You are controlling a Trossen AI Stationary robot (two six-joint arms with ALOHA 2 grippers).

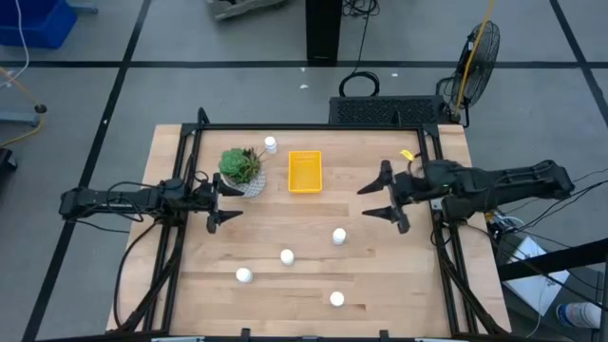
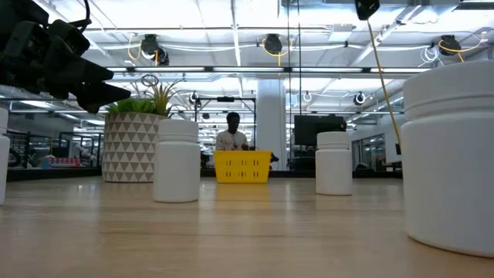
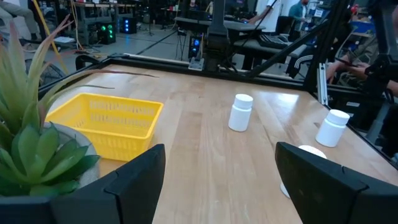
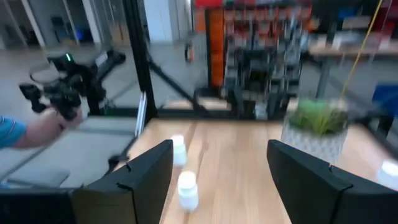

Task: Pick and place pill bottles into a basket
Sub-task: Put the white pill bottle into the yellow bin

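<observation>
**Pincers spread above a wooden desk, five bottles waiting**

Both pincers hang released over the desk with nothing between their fingers. The left pincer point(image 1: 226, 202) sits just beside the succulent point(image 1: 241, 168) in its patterned pot, and the right pincer point(image 1: 380, 203) hovers at the opposite side, well apart from it.

The desk point(image 1: 190, 285) is pale wood planking with a dark metal frame around it. It stands on a grey floor crossed by dark lines, with a fan point(image 1: 480, 47) beyond the far right corner and a blue bin point(image 1: 36, 21) at the far left.

The yellow basket point(image 1: 305, 172) lies near the far middle of the desk, just beside the plant, and holds nothing. One pill bottle point(image 1: 271, 144) stands upright behind the plant. The other four pill bottles point(image 1: 287, 256) are spread over the near half, apart from one another.

From desk height, the room behind is a workshop with ceiling light strips, racks and screens, and a person point(image 2: 231, 133) sits beyond the basket. No label or writing can be read on the bottles.
</observation>
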